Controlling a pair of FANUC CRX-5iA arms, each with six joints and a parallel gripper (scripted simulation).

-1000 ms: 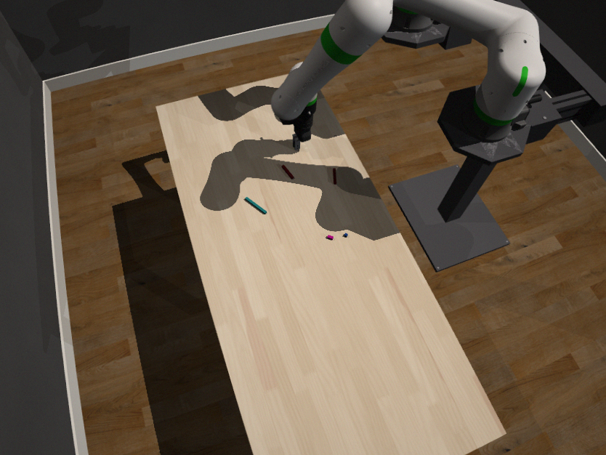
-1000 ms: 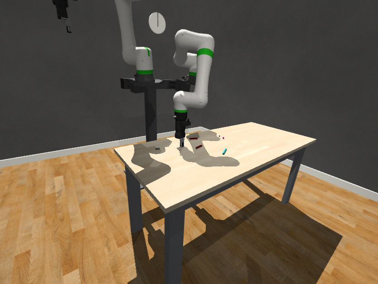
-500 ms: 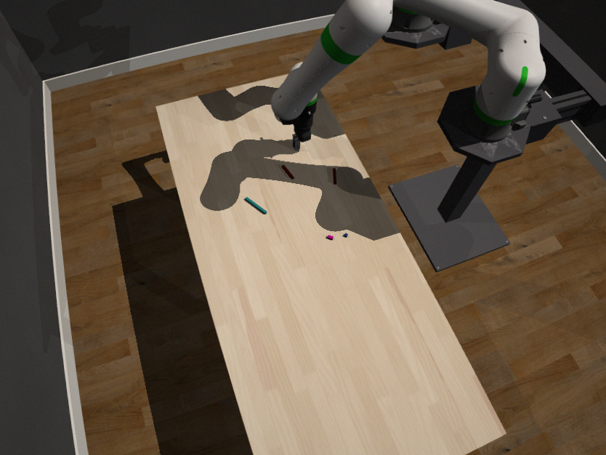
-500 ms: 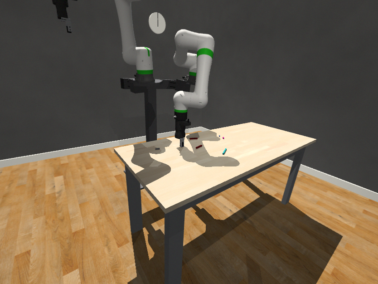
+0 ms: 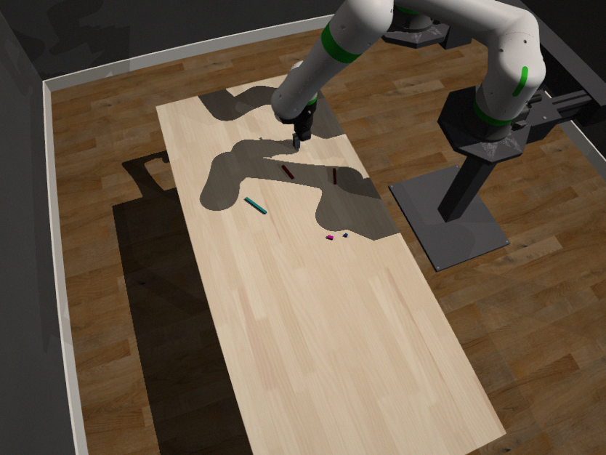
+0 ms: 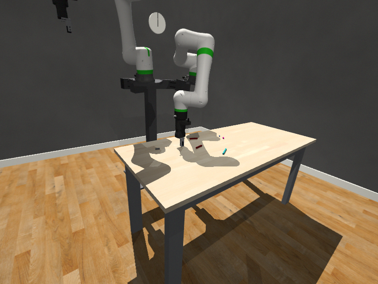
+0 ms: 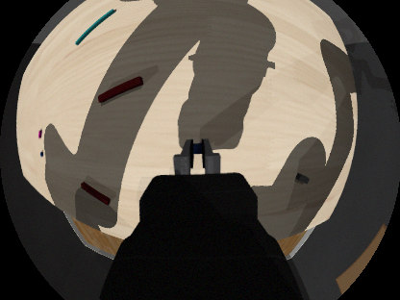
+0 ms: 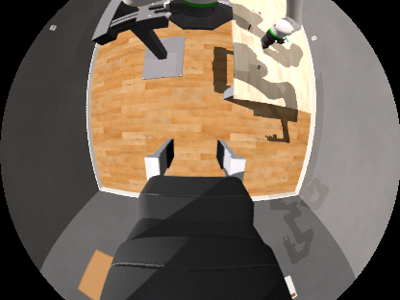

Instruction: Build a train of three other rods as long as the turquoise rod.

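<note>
And here at the desk [image 5: 342, 342] [image 6: 262, 152] [image 7: 298, 111] [image 8: 250, 87], the left gripper [image 5: 296, 144] [image 6: 182, 143] [image 7: 197, 148] [image 8: 262, 47] is pointing down, low over the end near the grey rod, and its fingers are pinching a small blue rod [image 7: 197, 148]! Whether that rod is touching the wood, I can't tell from here.

The grey rod [image 6: 157, 149] [image 7: 302, 178] [image 8: 259, 67] is lying towards the corner where the short edge meets the stand-side long edge. One red rod [image 5: 334, 176] [image 6: 193, 138] [image 7: 95, 192] [image 8: 249, 27] is lying near that stand-side edge, in shadow, while the other red rod [image 5: 288, 171] [image 6: 198, 146] [image 7: 120, 89] is resting farther in, between the long edges.

Over towards the opposite long edge, the turquoise rod [image 5: 255, 205] [image 6: 224, 151] [image 7: 95, 27] [image 8: 287, 39] is lying flat, well apart from the rest. Back on the stand side, the magenta rod [image 5: 330, 237] [image 6: 223, 137] [image 7: 40, 134] and a second blue rod [image 5: 345, 235] [image 6: 219, 135] [image 7: 41, 154] are sitting near each other, a gap showing between them. So no rods are lining up end to end!

And the right gripper [image 6: 69, 27] [image 8: 195, 148]? It's hanging high, beyond the short edge by the grey rod, its fingers spreading wide and holding nothing.
</note>
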